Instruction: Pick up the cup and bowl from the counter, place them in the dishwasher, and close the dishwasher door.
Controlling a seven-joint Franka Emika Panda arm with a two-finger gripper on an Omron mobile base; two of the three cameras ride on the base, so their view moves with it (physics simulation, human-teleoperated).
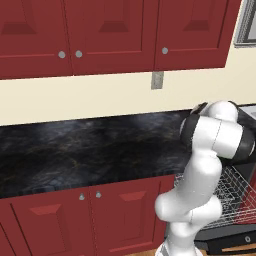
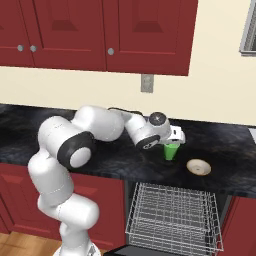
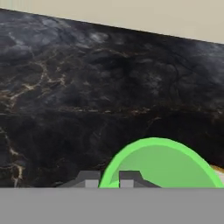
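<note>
Hand (image 3: 108,180) clamped on cup (image 3: 159,164) rim | bowl (image 2: 198,167) beside, on counter (image 2: 227,150)

no readable text or labels

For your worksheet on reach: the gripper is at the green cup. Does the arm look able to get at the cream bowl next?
Probably yes. The bowl lies bare on the counter just beside the cup, but the gripper is shut on the cup's rim.
</note>
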